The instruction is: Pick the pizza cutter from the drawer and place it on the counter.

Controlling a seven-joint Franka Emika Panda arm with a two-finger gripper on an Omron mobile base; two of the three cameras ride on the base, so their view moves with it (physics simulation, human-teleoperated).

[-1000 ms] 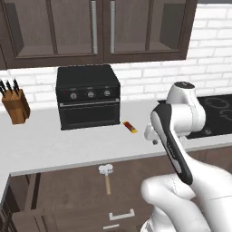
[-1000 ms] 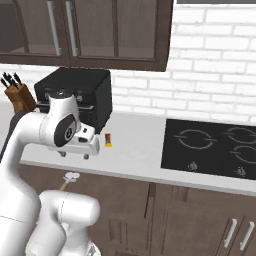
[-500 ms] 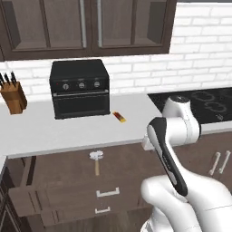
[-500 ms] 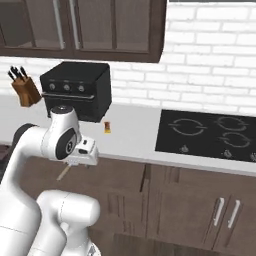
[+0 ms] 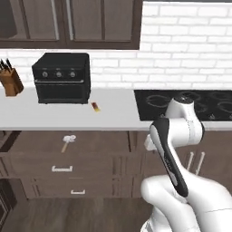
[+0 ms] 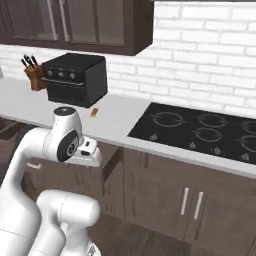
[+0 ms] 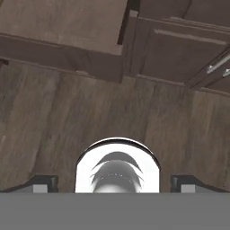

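The pizza cutter (image 5: 67,142), with a tan handle and a whitish wheel, lies flat inside the open dark-brown drawer (image 5: 31,144) under the pale counter (image 5: 68,118). My gripper (image 7: 114,183) is open and holds nothing; its dark fingertips (image 7: 42,182) stand wide apart. It points down at the wooden floor, well to the right of the drawer. In the hand view the drawer (image 7: 58,27) shows at the top left. My hand (image 6: 91,152) hangs just below the counter edge (image 6: 112,134), and the arm hides the pizza cutter there.
A black toaster oven (image 5: 62,78), a knife block (image 5: 11,81) and a small orange-red bar (image 5: 95,107) stand on the counter. A black cooktop (image 5: 186,103) lies to the right. Closed drawer fronts (image 5: 68,181) and cabinet doors (image 6: 195,200) fill the space below.
The whole scene has slid left in the left base view, so the base has moved. The pizza cutter and the counter items keep their places. The gripper stays open.
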